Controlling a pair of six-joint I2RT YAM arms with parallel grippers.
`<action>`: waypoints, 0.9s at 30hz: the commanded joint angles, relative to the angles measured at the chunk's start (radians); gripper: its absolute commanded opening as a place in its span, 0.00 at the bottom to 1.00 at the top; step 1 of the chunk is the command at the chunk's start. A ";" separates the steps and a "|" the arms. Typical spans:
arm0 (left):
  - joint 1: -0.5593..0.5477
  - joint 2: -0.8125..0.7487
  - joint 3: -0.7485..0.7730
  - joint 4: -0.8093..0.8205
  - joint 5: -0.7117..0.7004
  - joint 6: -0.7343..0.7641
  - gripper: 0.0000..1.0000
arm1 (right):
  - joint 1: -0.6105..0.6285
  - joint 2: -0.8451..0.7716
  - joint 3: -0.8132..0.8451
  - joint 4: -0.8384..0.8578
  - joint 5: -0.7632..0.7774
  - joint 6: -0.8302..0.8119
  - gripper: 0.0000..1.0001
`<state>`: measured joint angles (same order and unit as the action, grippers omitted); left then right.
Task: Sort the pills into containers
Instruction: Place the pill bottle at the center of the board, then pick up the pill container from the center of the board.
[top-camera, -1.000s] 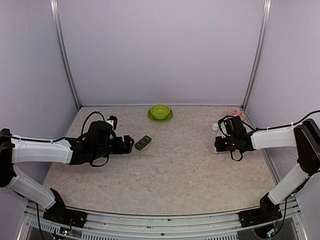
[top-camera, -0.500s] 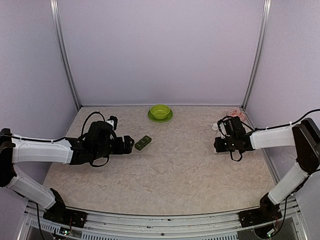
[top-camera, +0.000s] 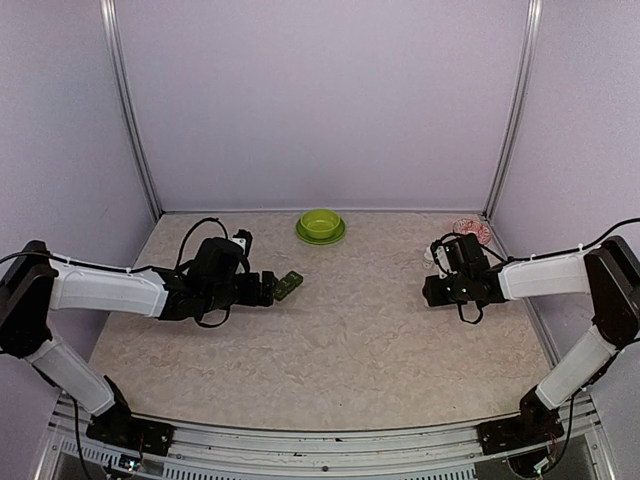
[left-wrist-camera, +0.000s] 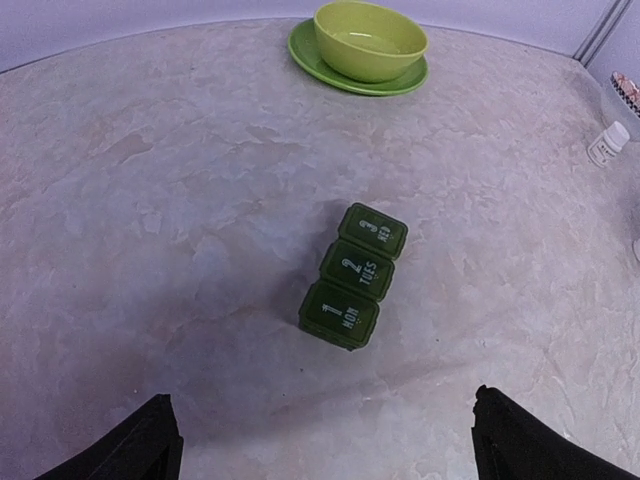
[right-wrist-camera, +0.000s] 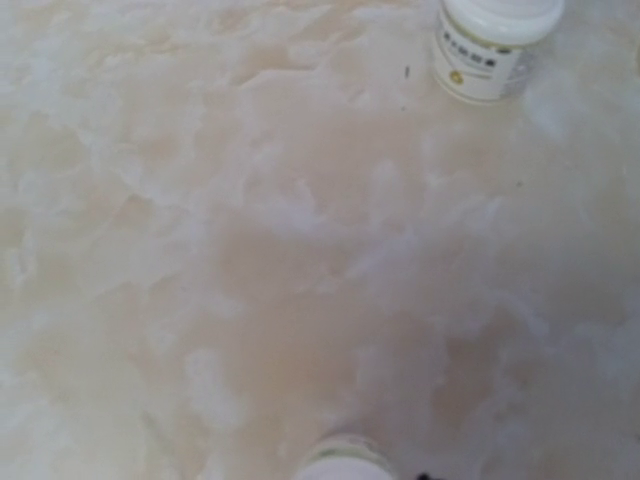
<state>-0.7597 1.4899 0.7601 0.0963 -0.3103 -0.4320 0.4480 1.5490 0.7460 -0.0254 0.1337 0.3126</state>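
We judge the step in hand to be the left gripper (left-wrist-camera: 320, 420) closing in on the pill box (left-wrist-camera: 353, 275), whose three lids (1 MON, 2 TUES, 3 WED) are all shut. The box lies flat in the left half of the counter, somewhat nearer the far edge than the near one. Its long axis runs diagonally, with the MON end facing the left gripper and the WED end pointing toward the far right corner. The left jaws are spread wide with nothing between them, and the box sits just ahead of them. To do this well, we centre the box between the fingers and square the wrist to its long axis. We then close across the narrow sides so that it does not twist or skid. The right gripper (top-camera: 430, 292) hangs near the right edge above a white bottle (right-wrist-camera: 492, 40); we cannot tell how its jaws stand. We cannot make out any pills.
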 joint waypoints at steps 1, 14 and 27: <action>0.009 0.104 0.115 0.024 0.017 0.170 0.99 | 0.014 -0.011 0.013 -0.002 -0.008 -0.004 0.43; 0.057 0.381 0.325 -0.078 0.155 0.414 0.98 | 0.027 -0.186 0.026 -0.108 -0.010 -0.012 0.76; 0.095 0.476 0.348 -0.026 0.222 0.512 0.81 | 0.029 -0.303 0.056 -0.161 -0.036 -0.016 0.85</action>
<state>-0.6716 1.9354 1.0824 0.0380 -0.1413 0.0334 0.4656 1.2659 0.7773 -0.1539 0.1123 0.3035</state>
